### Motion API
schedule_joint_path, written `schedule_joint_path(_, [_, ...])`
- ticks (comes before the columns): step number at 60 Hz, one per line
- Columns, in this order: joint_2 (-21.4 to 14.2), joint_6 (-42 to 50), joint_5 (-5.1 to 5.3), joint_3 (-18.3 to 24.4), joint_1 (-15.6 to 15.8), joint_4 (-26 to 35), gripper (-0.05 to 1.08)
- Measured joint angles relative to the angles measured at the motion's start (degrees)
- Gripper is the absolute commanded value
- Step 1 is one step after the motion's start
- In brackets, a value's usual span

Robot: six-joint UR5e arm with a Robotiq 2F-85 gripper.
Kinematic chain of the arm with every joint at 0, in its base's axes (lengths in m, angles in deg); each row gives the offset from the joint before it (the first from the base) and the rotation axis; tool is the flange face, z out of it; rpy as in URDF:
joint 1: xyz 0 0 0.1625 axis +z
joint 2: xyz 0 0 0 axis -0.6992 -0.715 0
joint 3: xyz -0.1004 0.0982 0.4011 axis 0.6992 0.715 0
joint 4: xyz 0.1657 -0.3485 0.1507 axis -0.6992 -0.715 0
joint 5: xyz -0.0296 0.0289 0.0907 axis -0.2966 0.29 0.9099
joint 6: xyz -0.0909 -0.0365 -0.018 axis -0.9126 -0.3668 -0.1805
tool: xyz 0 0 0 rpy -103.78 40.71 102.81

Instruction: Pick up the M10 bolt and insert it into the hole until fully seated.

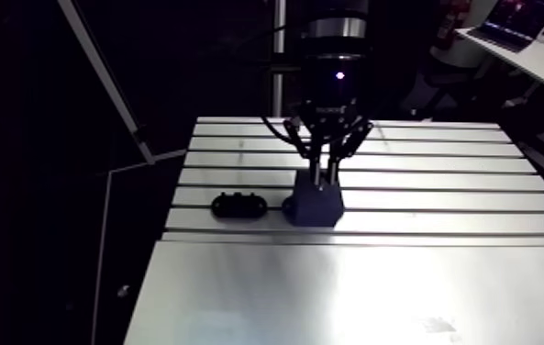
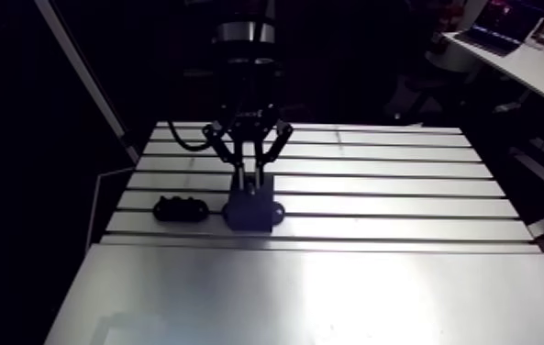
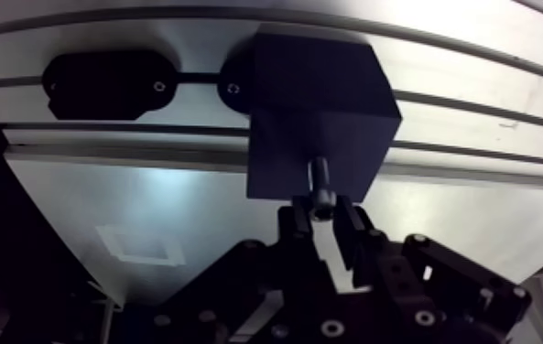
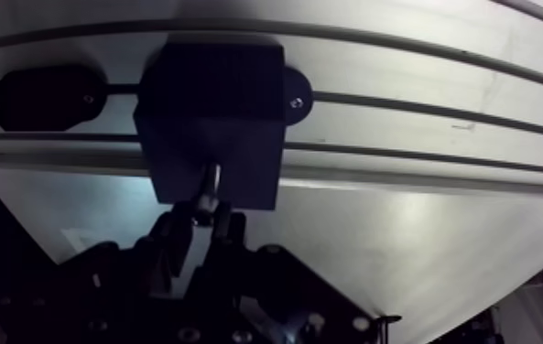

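Hand [image 3: 324,220]: clenched on the head of the M10 bolt [image 3: 320,181]. Bolt upright, shank tip meeting the top face of the black block [image 3: 320,101], head standing proud. Block on the slotted tabletop [image 3: 476,210], black oval plate [image 3: 105,84] just beside it

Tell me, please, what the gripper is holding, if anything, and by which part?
The gripper holds the bolt by its head end; its shank points at the dark block.

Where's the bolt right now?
In the wrist view, the bolt is gripped in the tool, its shank meeting the dark block that stands beside a flat black holder.
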Motion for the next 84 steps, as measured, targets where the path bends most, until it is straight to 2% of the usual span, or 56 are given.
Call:
schedule_joint_path(44, [-1.4,-0.4,-0.06,-0.6,0.0,-0.2,0.01])
schedule_joint_path(73, [-10.2,1.0,0.16,-2.2,-0.3,-11.2,0.01])
schedule_joint_path(84, [-13.6,1.7,0.12,-2.9,-0.5,-13.7,0.01])
